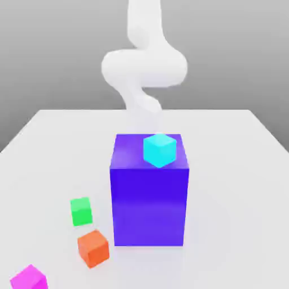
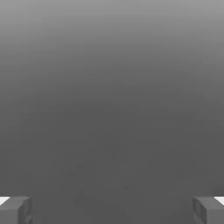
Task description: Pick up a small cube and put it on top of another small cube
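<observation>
Magenta-pink, the small cube lies at the near edge of the white table, toward the exterior view's left, partly cut by the frame. Farther back along the same side stand an orange cube and, beyond it, the bright green cube; the three are apart from one another, forming a loose diagonal line. A large blue-violet block stands upright near the table's middle, just to the right of the green and orange cubes. A cyan cube rests on the block's top face, toward its right side. The white arm rises behind the block at the far side of the table, well apart from the magenta cube. In the hand view, the gripper has its two grey fingertips spread to opposite edges of the picture, fully parted, with nothing between them; a plain grey ground lies beyond them.
</observation>
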